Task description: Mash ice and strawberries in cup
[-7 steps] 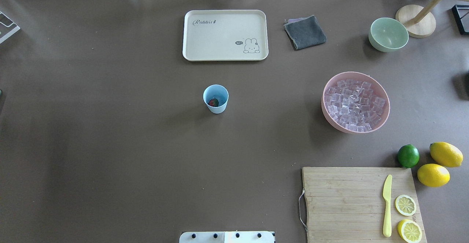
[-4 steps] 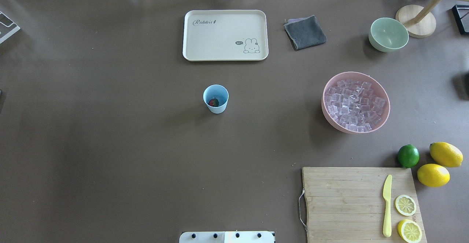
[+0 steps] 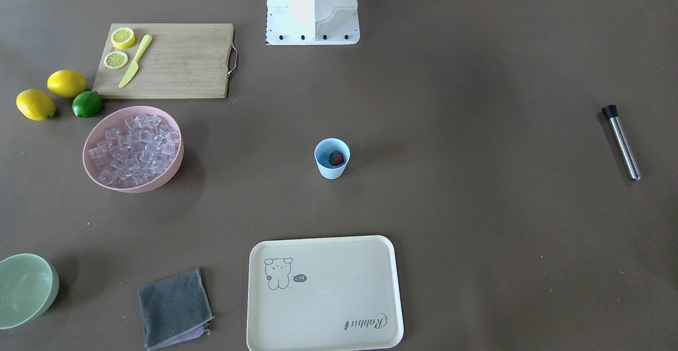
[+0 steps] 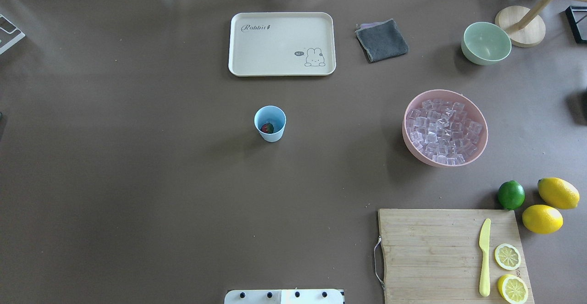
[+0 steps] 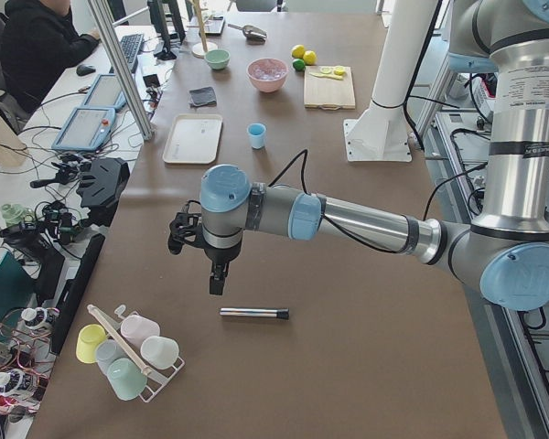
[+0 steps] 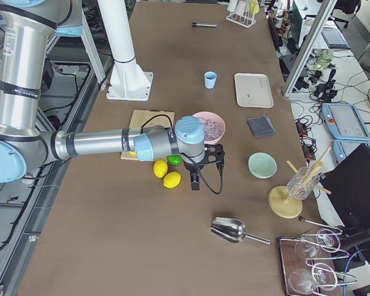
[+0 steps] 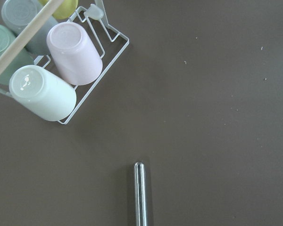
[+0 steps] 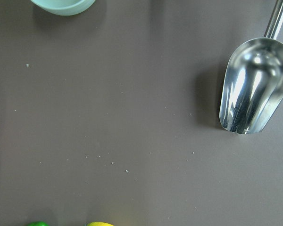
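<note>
Finger state on the left gripper and right gripper we cannot tell from side views alone, while the cup stands upright mid-table holding the strawberry, ice heaped in the pink bowl at its 3 o'clock, presumably so either arm can reach it.

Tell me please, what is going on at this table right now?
Neither arm touches anything. The left gripper is rising, well clear of a steel rod lying on the table; the right gripper hangs over the table beside the lemons. The cup holds one strawberry, and the ice sits in the pink bowl, apart from it.
</note>
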`<act>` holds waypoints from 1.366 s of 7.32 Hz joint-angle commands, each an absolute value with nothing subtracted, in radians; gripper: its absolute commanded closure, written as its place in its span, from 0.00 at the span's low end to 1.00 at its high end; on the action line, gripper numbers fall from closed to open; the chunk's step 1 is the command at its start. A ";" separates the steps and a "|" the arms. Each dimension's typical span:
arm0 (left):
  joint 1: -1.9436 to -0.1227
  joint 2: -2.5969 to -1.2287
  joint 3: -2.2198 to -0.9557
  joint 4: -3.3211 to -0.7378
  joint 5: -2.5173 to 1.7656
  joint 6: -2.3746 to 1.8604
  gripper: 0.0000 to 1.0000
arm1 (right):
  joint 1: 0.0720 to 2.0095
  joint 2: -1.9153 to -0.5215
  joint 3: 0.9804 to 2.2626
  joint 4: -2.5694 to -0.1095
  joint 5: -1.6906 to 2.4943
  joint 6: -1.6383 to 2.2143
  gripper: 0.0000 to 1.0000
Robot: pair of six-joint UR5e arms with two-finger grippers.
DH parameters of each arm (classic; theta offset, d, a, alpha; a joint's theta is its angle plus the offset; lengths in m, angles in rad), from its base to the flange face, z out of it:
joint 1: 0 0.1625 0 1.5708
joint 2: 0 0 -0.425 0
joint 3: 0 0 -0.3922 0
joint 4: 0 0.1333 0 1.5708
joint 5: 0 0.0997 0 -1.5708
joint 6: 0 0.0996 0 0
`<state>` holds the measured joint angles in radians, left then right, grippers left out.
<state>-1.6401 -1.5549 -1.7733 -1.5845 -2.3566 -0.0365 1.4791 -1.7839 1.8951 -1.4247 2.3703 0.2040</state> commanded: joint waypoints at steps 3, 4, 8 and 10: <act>-1.640 -1.587 -1.668 -1.708 -2.349 -0.054 0.01 | 1.486 -1.787 1.893 -1.424 2.373 0.204 0.00; -1.644 -1.588 -1.674 -1.695 -2.350 -0.054 0.01 | 1.486 -1.787 1.893 -1.425 2.373 0.204 0.00; -1.640 -1.588 -1.657 -1.610 -2.358 -0.005 0.01 | 1.486 -1.783 1.882 -1.430 2.373 0.207 0.00; -1.647 -1.586 -1.722 -1.434 -2.358 0.134 0.01 | 1.486 -1.782 1.881 -1.430 2.375 0.210 0.00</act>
